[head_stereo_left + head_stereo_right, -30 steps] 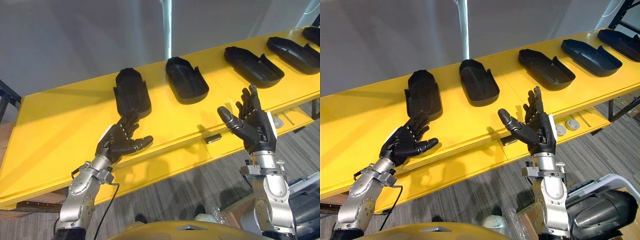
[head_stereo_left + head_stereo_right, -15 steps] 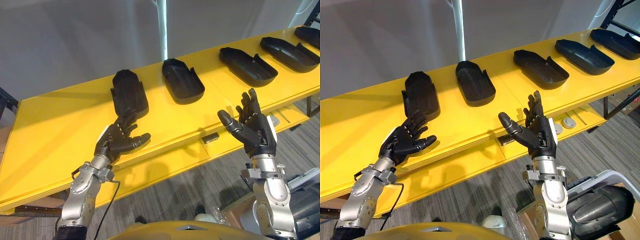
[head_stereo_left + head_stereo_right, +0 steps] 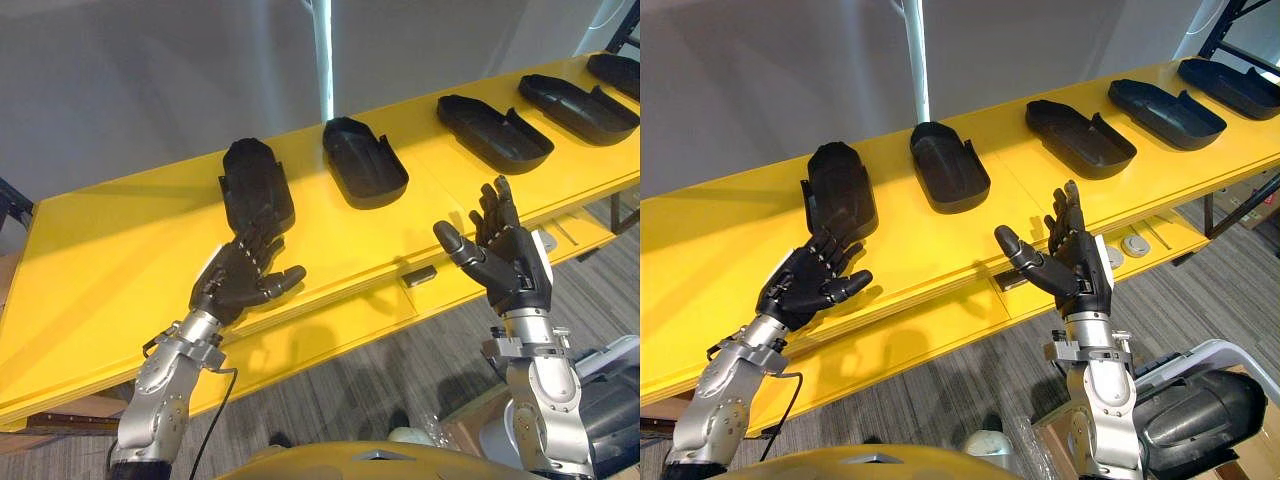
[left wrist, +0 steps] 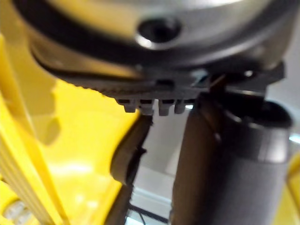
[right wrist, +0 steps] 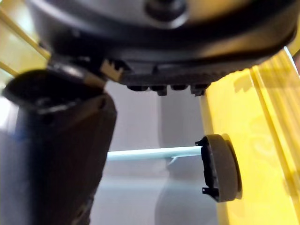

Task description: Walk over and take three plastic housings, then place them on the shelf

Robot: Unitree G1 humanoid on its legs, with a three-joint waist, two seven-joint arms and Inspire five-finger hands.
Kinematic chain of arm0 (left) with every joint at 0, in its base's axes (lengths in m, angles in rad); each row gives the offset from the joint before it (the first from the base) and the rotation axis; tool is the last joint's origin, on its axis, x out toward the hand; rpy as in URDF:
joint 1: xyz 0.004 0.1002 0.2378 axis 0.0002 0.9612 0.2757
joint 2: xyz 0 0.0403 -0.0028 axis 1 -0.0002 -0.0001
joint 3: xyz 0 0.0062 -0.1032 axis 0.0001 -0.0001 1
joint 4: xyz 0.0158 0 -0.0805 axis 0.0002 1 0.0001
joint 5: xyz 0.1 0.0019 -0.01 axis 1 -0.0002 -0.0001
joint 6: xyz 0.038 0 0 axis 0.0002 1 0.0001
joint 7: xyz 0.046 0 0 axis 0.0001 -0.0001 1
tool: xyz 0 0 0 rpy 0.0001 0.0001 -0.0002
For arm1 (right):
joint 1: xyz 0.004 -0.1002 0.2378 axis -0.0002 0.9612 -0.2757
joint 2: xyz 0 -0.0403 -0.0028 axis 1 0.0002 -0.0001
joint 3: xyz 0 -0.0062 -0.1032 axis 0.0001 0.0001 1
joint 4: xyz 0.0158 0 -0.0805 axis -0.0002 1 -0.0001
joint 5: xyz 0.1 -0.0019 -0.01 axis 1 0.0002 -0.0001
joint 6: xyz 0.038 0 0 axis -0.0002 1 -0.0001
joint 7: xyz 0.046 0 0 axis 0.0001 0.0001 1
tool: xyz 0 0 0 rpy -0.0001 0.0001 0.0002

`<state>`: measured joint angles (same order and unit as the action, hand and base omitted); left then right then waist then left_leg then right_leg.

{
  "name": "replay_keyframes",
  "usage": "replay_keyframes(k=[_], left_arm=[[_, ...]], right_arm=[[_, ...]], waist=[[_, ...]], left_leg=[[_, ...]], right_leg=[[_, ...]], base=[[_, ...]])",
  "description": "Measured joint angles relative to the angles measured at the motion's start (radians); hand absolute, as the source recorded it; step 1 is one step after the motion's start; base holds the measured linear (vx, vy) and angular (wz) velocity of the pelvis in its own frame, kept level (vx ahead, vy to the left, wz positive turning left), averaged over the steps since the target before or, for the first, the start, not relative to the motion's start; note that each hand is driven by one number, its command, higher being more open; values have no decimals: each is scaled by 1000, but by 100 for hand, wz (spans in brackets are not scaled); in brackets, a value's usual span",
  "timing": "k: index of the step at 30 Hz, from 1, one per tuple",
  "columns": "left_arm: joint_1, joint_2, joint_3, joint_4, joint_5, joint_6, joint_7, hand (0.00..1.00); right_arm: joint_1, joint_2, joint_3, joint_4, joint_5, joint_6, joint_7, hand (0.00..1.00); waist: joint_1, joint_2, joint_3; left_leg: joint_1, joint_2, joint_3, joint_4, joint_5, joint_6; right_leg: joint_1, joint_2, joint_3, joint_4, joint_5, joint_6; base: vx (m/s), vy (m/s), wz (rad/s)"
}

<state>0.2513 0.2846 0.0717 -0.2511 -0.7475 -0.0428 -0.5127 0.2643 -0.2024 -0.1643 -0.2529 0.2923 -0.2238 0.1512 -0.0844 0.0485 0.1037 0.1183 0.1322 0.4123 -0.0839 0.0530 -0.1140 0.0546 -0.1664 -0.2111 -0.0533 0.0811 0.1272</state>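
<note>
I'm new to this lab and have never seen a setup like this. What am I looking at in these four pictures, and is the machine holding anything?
This is a walking, human-shaped robot with two metal arms that end in dark hands. The two wide pictures come from cameras in its head, looking down at the work. The two close ones come from a camera on each wrist, looking along that hand. In front of the robot is a long yellow table with a row of black plastic housings lying on it. The left hand and the right hand hover open, palms facing each other, near the table's front edge. Neither holds anything yet.
</note>
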Motion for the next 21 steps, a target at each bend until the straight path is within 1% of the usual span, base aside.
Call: replay_keyframes(k=[3,5,7,8,10,11,12,14,15,16,17,19,20,21], left_arm=[[-1,-4,56,-118,-152,-74,-98,100],[-10,-19,101,-179,-276,-133,-160,100],[-12,-39,122,-208,-324,-165,-173,100],[-17,-60,131,-225,-353,-187,-161,100],[-19,-79,134,-232,-353,-217,-123,100],[-19,-95,134,-232,-338,-242,-71,100],[-19,-116,134,-232,-295,-274,6,100],[-19,-143,132,-232,-233,-310,91,100],[-19,-162,128,-233,-161,-336,145,100],[-19,-166,103,-234,-104,-353,179,100],[-19,-166,88,-241,-74,-353,194,100],[-29,-163,-11,-281,-2,-355,224,100],[-41,-162,-38,-283,13,-355,226,100],[-75,-153,-94,-283,38,-354,241,100]], right_arm=[[-3,0,1,-1,-2,0,18,100],[-4,2,4,-3,-7,0,16,100],[-4,2,8,-7,-12,0,14,100],[-4,3,11,-13,-14,1,5,100],[-4,4,12,-26,-14,1,-11,100],[-5,7,12,-34,-17,1,-30,100],[-5,10,12,-39,-42,1,-57,100],[-5,11,11,-40,-70,1,-98,100],[-4,18,10,-40,-114,1,-144,100],[-3,30,4,-40,-132,2,-179,100],[-3,37,2,-41,-137,2,-202,100],[13,67,-16,-62,-170,14,-276,100],[25,69,-20,-75,-170,17,-293,100],[46,77,-28,-94,-170,21,-323,100]], waist=[[2,1,0],[1,3,-2],[-1,3,-2],[0,5,-3],[0,6,-4],[0,6,-4],[0,6,-4],[-1,6,-3],[-2,5,-3],[-3,4,-3],[-4,3,-3],[-8,2,-3],[-10,2,-3],[-23,0,-3]], left_leg=[[11,1,10,0,-4,-1],[22,0,19,0,-8,-2],[28,0,20,0,-10,-3],[30,0,20,0,-11,-2],[29,0,20,0,-12,-2],[30,1,19,0,-12,-2],[29,2,19,0,-12,-2],[28,2,19,0,-12,-2],[27,2,20,0,-12,-3],[24,2,22,0,-12,-3],[22,2,25,0,-13,-3],[12,2,50,0,-14,-5],[12,2,59,0,-14,-5],[14,3,82,1,-19,-8]], right_leg=[[3,2,12,0,0,0],[8,2,22,0,0,0],[13,2,23,-1,0,0],[17,2,23,-2,-1,0],[17,2,22,-2,-1,0],[17,3,22,-2,-1,0],[17,4,22,-2,-1,0],[16,4,22,-2,-1,0],[13,4,23,-2,-1,0],[7,4,26,-2,-1,-1],[0,5,30,-1,-1,-1],[-26,8,59,1,1,-1],[-34,9,71,2,4,-1],[-48,14,96,3,9,-3]], base=[[1,1,-11],[-5,6,-15],[-4,2,-5],[0,0,0],[-6,-1,2],[0,0,0],[0,0,0],[0,0,0],[0,0,0],[4,-2,-4],[5,-1,-12],[12,1,-28],[23,4,-47],[19,3,-47]])
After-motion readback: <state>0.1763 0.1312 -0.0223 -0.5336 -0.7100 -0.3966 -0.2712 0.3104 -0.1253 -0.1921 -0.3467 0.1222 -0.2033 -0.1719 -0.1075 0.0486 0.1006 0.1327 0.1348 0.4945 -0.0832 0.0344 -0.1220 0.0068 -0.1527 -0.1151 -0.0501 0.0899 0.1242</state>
